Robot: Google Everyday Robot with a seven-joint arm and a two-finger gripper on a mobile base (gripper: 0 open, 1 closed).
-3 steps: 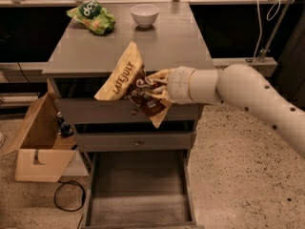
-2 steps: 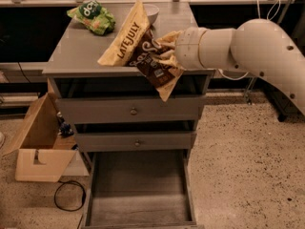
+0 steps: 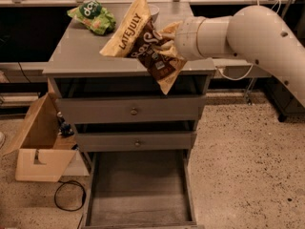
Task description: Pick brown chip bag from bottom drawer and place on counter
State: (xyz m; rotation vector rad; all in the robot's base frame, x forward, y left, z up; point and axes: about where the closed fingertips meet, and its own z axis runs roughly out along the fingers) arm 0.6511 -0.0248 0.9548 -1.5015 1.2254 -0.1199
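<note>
The brown chip bag (image 3: 143, 44), dark brown with tan-yellow ends and "LATE JULY" lettering, hangs tilted in the air over the front right part of the counter (image 3: 81, 51). My gripper (image 3: 167, 44) is shut on the bag's middle, reaching in from the right on a thick white arm. The bag's lower end dips past the counter's front edge. The bottom drawer (image 3: 138, 194) is pulled out below and holds nothing that I can see.
A green chip bag (image 3: 93, 15) lies at the counter's back left, and a white bowl (image 3: 153, 9) sits behind the held bag. Two upper knobbed drawers (image 3: 133, 111) are shut. An open cardboard box (image 3: 40, 147) and a black cable (image 3: 66, 199) lie on the floor at left.
My gripper has lifted the brown chip bag from in front of the upper drawer to above the counter's level, moving up and back toward the counter.
</note>
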